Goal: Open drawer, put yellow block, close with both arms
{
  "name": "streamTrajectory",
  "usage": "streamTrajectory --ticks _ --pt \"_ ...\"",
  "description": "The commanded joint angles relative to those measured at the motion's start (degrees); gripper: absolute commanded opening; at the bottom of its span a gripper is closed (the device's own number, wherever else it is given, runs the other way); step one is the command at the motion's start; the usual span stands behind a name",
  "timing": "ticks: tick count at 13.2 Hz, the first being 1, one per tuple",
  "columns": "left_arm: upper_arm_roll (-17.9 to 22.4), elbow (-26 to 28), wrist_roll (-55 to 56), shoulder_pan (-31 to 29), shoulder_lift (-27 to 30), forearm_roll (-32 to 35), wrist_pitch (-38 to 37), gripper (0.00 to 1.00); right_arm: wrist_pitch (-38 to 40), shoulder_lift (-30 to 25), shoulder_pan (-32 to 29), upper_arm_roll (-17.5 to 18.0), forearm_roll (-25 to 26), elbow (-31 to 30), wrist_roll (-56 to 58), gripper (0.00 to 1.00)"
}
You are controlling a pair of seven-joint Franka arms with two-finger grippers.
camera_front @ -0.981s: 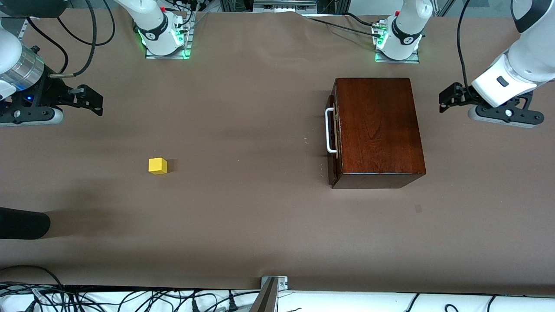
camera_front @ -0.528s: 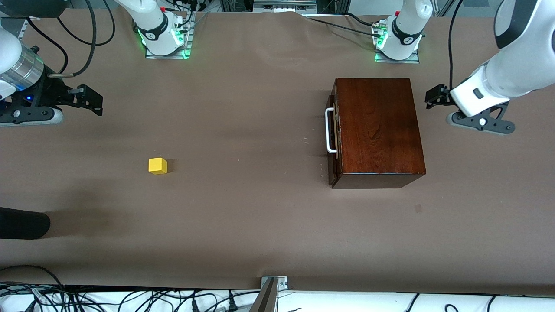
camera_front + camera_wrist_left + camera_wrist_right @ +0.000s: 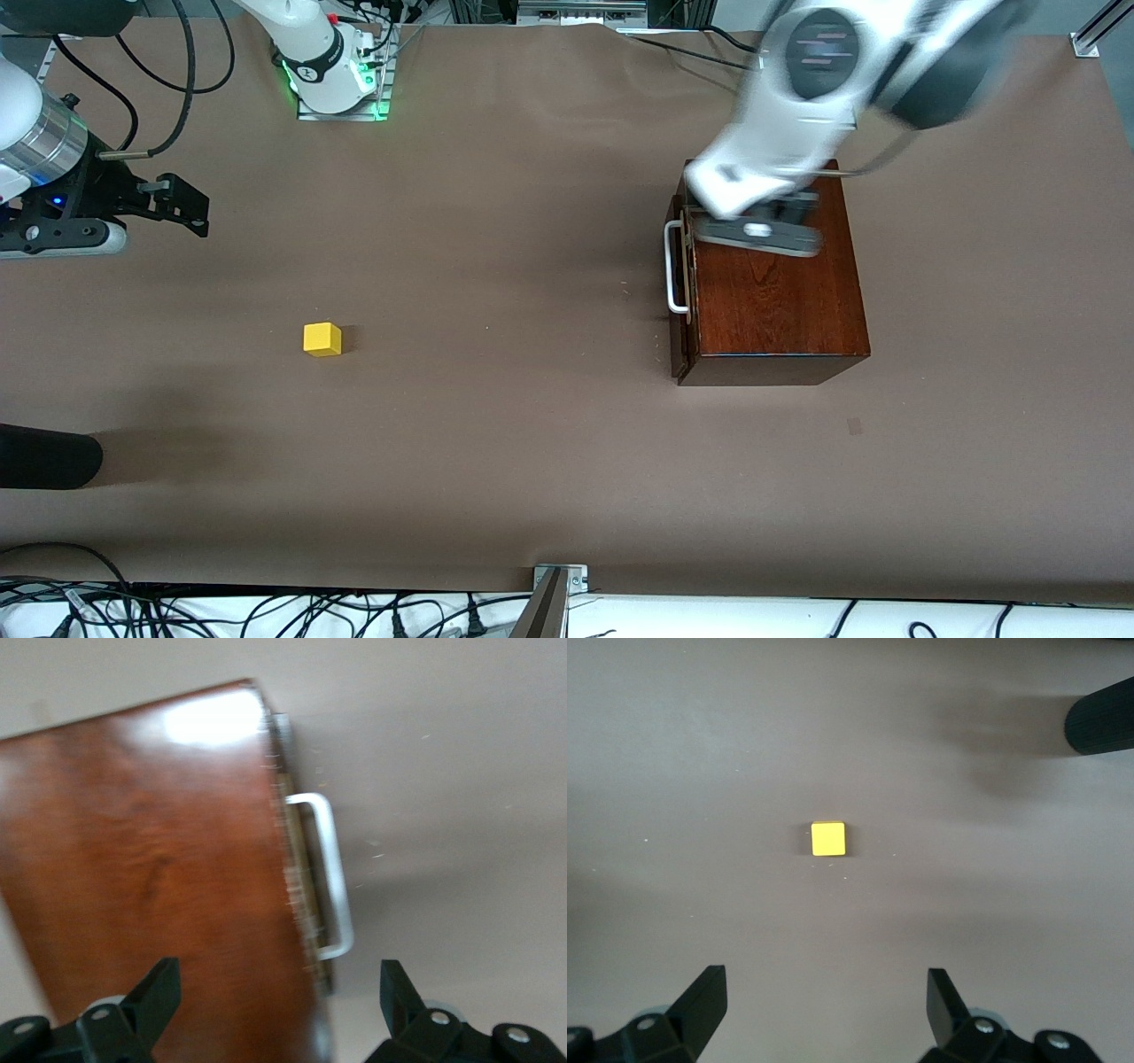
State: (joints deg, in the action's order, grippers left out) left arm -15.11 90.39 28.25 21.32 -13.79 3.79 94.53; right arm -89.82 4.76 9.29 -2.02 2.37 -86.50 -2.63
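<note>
Over the glossy reddish-brown drawer (image 3: pixel 771 292) hangs the left gripper (image 3: pixel 279 1010), spread; handle (image 3: pixel 675 268) white.

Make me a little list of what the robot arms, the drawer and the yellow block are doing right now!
left gripper: open, over the wooden box, by the handle
right gripper: open, waiting above the table at the right arm's end
drawer: shut
yellow block: lying on the table toward the right arm's end, untouched
task so far: nothing opened or picked up yet
</note>
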Motion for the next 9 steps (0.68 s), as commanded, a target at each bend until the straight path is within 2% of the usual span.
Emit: streamTrajectory --ticks 1,5,9 --pt "0.61 -2.15 7.24 3.54 -4.65 2.71 2.67 1.00 0.70 0.33 -0.24 -0.44 -2.46 1.25 -0.28 1.00" --pt "0.61 -1.18 11.55 8.29 -9.40 8.07 2.94 1.00 0.70 0.33 -0.24 -0.27 -2.37 1.33 -0.10 1.00" --pt "0.61 1.27 13.85 10.32 -12.04 14.49 5.74 1.00 0.17 0.42 -0.24 -0.18 -2.46 1.25 -0.45 1.00"
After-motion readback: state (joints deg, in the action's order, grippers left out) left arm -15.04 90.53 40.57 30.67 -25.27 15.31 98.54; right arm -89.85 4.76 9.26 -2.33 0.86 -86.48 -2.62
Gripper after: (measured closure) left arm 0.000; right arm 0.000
